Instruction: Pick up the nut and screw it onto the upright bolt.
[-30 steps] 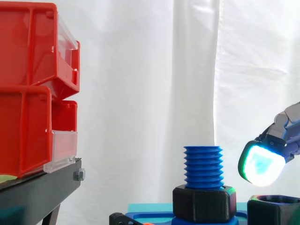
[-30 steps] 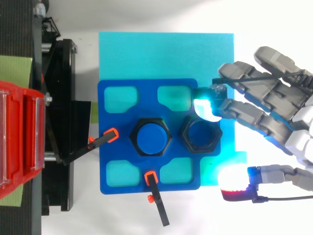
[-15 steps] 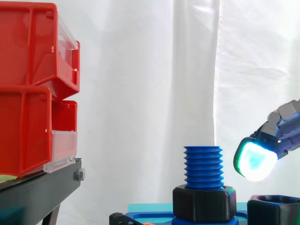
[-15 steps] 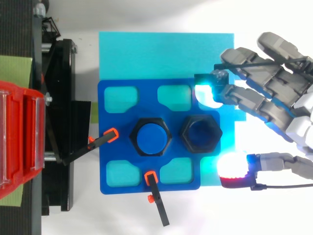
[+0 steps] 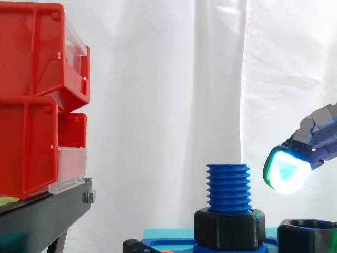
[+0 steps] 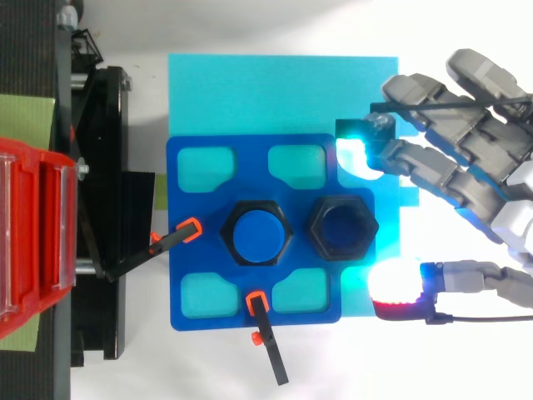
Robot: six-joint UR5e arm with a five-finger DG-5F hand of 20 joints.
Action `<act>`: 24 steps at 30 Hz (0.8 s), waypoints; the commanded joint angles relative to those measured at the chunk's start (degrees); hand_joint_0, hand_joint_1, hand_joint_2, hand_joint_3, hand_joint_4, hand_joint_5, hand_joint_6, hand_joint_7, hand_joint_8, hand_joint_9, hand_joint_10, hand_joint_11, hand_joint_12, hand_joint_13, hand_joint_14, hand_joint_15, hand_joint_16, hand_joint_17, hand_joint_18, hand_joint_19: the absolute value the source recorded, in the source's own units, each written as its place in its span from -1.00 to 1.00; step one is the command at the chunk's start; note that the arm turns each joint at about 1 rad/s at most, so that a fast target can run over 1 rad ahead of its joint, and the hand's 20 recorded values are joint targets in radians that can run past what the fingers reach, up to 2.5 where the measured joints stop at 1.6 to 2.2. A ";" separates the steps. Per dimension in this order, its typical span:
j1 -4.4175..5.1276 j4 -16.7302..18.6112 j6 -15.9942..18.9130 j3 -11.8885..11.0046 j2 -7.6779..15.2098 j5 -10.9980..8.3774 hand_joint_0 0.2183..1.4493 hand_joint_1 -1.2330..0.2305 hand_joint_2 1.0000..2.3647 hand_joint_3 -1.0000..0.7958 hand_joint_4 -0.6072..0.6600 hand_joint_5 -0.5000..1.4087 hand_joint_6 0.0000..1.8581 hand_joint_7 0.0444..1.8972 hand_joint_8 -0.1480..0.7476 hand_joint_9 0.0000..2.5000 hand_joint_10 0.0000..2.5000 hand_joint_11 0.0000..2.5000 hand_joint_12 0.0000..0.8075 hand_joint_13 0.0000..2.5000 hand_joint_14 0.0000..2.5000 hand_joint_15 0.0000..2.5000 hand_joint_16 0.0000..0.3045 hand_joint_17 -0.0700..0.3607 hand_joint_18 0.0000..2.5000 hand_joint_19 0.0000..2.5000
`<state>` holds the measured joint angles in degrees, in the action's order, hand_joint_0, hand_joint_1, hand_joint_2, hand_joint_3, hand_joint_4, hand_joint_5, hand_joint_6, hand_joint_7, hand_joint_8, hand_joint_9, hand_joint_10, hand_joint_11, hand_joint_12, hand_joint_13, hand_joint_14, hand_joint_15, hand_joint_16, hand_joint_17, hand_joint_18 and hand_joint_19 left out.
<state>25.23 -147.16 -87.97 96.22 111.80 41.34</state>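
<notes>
Red bins (image 5: 31,52) are seen on the black stand (image 5: 42,216). The hand (image 6: 437,171) is held open and empty by the right edge of the blue plate (image 6: 187,267). The upright bolt (image 6: 256,235) is fixed at the plate's middle, and the nut (image 6: 343,229) is seated just beside it, nearer the right edge.

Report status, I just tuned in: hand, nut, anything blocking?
Hand open, holding nothing. Nut loose on blue plate beside upright bolt. Nothing between hand and nut.

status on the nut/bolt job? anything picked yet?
Done: nothing yet. The loose nut sits on the blue fixture beside the bolt. In hand: nothing; the hand hovers open near the nut, not touching it. Left: grasp, lift, thread onto the bolt.
</notes>
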 commanded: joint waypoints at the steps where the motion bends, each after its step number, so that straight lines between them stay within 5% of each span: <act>1: 0.61 0.91 -0.89 0.02 0.00 -1.70 -0.74 -0.15 -1.00 -0.44 0.37 -0.74 -0.46 -0.25 0.06 -0.79 -1.00 -1.00 0.11 -0.68 -1.00 -1.00 -0.61 -0.05 -0.80 -1.00; 24: 4.12 6.62 -6.60 -0.07 0.00 -12.16 -0.74 -0.13 -1.00 -0.44 0.37 -0.74 -0.46 -0.25 0.06 -0.79 -1.00 -1.00 0.12 -0.69 -1.00 -1.00 -0.61 -0.05 -0.80 -1.00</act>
<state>28.83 -140.89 -93.91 96.19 111.80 31.02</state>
